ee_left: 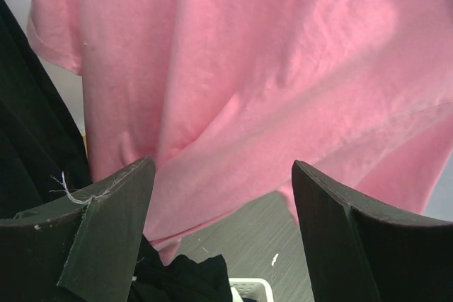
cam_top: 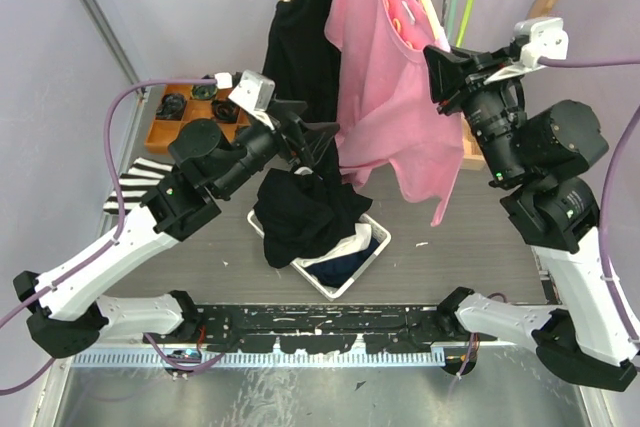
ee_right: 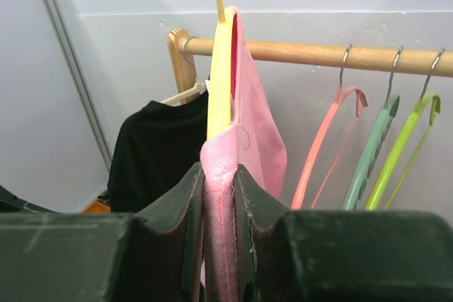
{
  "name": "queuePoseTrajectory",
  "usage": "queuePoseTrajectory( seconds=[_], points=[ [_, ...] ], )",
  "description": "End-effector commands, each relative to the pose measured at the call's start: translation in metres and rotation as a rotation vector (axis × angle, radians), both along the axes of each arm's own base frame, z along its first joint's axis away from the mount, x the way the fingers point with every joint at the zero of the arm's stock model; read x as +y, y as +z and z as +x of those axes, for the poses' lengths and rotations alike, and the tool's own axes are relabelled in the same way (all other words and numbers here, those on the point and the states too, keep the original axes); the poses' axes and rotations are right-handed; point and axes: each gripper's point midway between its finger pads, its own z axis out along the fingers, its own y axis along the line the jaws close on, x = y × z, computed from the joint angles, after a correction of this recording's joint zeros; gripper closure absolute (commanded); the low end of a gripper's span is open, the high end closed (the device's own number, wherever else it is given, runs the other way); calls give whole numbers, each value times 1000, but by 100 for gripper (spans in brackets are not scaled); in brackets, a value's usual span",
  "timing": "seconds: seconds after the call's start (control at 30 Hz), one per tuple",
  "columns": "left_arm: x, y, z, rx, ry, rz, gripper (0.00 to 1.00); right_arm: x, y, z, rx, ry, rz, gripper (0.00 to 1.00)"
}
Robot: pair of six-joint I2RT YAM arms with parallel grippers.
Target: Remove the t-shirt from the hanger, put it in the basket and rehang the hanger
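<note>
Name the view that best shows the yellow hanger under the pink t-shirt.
Right wrist: the yellow hanger fills the centre, hook included, above the right gripper shut on the pink t-shirt. Top external shows only a curved sliver; left wrist shows just shirt fabric.

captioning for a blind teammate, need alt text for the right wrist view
The right gripper, dark jaws shut, pinches a fold of the pink fabric t-shirt draped over a yellow plastic hanger. Behind, a wooden rail carries a black shirt at left and three empty coloured hangers at right.
</note>
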Motion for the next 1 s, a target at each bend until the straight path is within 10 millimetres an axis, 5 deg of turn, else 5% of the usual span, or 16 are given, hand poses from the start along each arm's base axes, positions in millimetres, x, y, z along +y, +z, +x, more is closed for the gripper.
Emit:
queuePoseTrajectory(
  seconds=[0.0,0.5,0.97],
  points=[
    [6,25,-3,-54,8,-33,15,-21,74,-46,-227,57,137,99],
    [-5,55,11,-130,28,-42,13,-15,14,-43,-121,92,127,99],
    [-26,73,70,-211,179,-18,14,-9,-6,-49,-90,140,121,99]
  ],
)
